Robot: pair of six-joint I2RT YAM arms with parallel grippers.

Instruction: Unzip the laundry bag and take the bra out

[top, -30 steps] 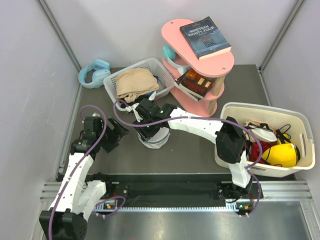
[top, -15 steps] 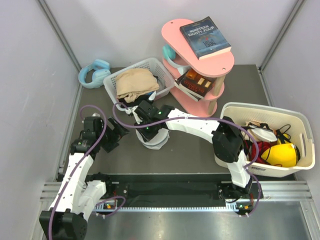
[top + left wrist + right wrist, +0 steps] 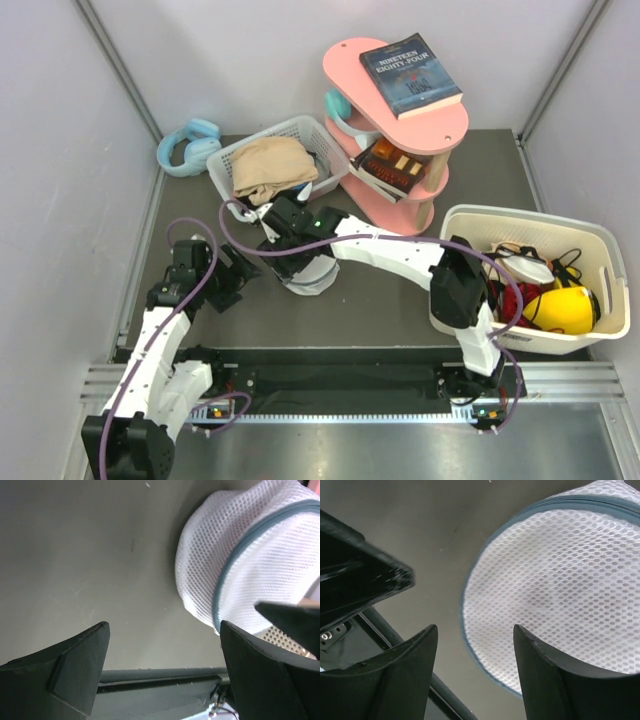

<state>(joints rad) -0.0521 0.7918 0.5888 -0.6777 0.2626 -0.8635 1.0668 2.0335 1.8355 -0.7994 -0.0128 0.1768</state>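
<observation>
You'll find the bag (image 3: 560, 595) light, floppy mesh, so pinch the zipper band (image 3: 570, 501); left gripper (image 3: 164, 625) and right gripper (image 3: 475, 627) both gape empty.

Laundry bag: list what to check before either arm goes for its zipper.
1. Left gripper open, nothing between its fingers: ok.
2. Right gripper open over the laundry bag, not clamped on it: ok.
3. Where to grab the zipper band: cannot tell; the part in view looks closed and no pull tab shows in any view.
4. Bag held steady for pulling: not ok; neither gripper grips it.
5. Bag resting on the table, apart from the basket: ok.
</observation>
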